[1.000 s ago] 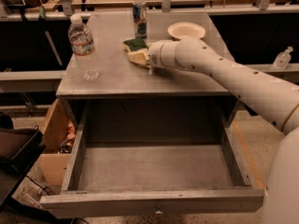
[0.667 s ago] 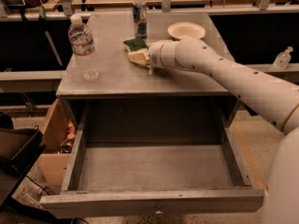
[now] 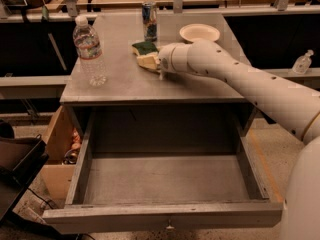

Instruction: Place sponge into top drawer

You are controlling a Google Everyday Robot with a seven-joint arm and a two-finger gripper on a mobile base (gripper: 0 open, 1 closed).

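Note:
The sponge point(image 3: 146, 55), pale yellow with a dark green layer on top, lies on the grey cabinet top point(image 3: 120, 81) near its middle back, seemingly tilted. My gripper point(image 3: 157, 65) is right at the sponge's right end, mostly hidden behind my white wrist, and the arm reaches in from the right. The top drawer point(image 3: 165, 216) is pulled fully out below the cabinet top. Its grey inside is bare, and its small knob shows at the front centre.
A clear water bottle point(image 3: 90, 51) stands at the cabinet top's left. A drink can point(image 3: 149, 21) stands behind the sponge and a cream bowl point(image 3: 199, 32) at the back right. A cardboard box point(image 3: 56, 151) and a black object point(image 3: 17, 169) sit left of the drawer.

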